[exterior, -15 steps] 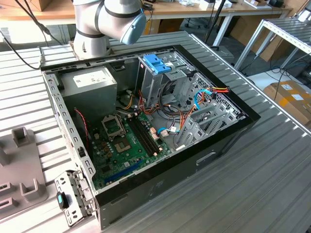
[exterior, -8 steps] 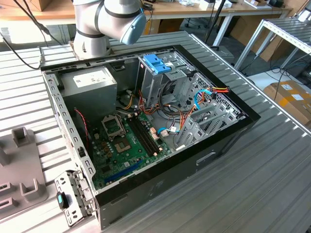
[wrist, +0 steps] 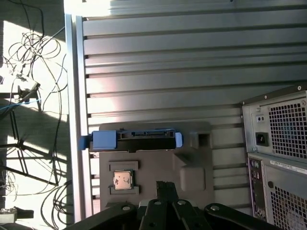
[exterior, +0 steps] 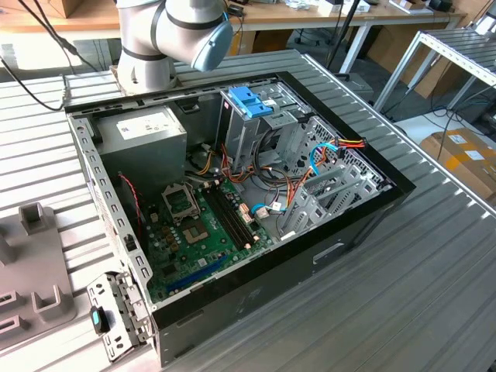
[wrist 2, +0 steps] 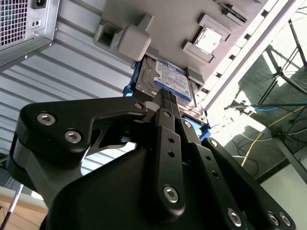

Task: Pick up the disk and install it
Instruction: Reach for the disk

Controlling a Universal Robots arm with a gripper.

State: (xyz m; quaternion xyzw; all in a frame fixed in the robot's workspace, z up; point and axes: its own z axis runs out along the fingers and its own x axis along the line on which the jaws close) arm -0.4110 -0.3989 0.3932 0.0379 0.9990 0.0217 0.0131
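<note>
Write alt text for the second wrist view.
A black gripper points toward the disk, a silver drive with a white-and-blue label and blue side rails, lying on a grey holder tray on a ribbed metal table. A computer case stands on the same table.

Bare ribbed table (wrist: 168, 62) beyond the grey fixture (wrist: 153, 163) is open room; PC case (wrist: 280, 182) rear wall stands near one side of the fixture, table edge rail (wrist: 72, 96) at the other; on the fixture a raised block (wrist 2: 134, 40) & chip holder (wrist 2: 194, 50) stand close by the disk (wrist 2: 168, 76), label face uncovered; in the exterior view, cables (exterior: 291, 190) crowd the gap beside the drive cage (exterior: 244, 132), w/ PSU (exterior: 147, 139) on its other side.
</note>
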